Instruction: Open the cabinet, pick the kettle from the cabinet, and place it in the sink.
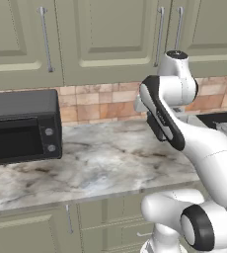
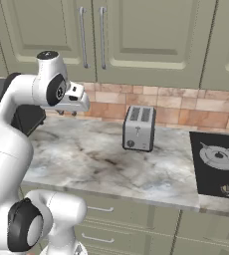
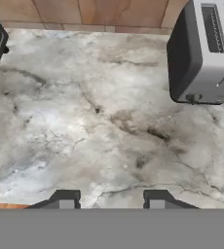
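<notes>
Cabinet (image 2: 136,40) doors are both shut above the counter, their long silver bar handles (image 2: 102,37) side by side in the right base view. We hold our gripper (image 3: 111,198) over the marble counter (image 3: 99,126), its fingers spread apart and holding nothing. A silver toaster (image 2: 139,128) stands to the right of the hand near the brick backsplash (image 2: 176,107), and a black microwave (image 1: 21,126) sits at the far left. A black stovetop (image 2: 218,162) lies at the right end of the counter.
</notes>
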Robot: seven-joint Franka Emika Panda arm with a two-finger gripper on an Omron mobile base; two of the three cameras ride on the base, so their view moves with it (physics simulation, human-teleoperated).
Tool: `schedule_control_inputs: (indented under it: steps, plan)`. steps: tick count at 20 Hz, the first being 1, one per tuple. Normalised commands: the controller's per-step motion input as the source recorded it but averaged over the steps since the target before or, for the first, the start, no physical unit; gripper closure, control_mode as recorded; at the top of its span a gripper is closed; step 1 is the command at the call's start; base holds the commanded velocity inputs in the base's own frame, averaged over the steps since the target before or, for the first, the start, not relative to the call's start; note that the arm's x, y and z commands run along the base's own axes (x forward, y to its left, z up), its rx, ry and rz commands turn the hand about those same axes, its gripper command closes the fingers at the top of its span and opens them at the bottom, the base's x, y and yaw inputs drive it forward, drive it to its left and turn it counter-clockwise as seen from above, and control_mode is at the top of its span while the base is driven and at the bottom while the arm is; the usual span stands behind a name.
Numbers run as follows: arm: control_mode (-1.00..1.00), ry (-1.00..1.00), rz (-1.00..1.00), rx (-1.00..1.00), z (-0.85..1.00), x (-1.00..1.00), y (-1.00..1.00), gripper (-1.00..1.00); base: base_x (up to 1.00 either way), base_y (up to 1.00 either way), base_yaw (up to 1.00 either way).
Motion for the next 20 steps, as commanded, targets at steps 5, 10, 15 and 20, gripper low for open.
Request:
schedule_control_inputs:
  steps: [5, 10, 15, 20]
  plan:
    - [-1.00, -0.17, 0.02, 0.02, 0.00, -0.24, -0.02, -1.00, 0.00, 0.00, 0.00]
    - [-1.00, -0.53, -0.09, 0.11, 0.13, -0.34, -0.07, -1.00, 0.00, 0.00, 0.00]
    - [-1.00, -0.33, -0.19, 0.16, 0.30, -0.23, -0.17, -1.00, 0.00, 0.00, 0.00]
    - [-1.00, -0.08, -0.14, 0.12, 0.41, -0.06, -0.17, -1.00, 0.00, 0.00, 0.00]
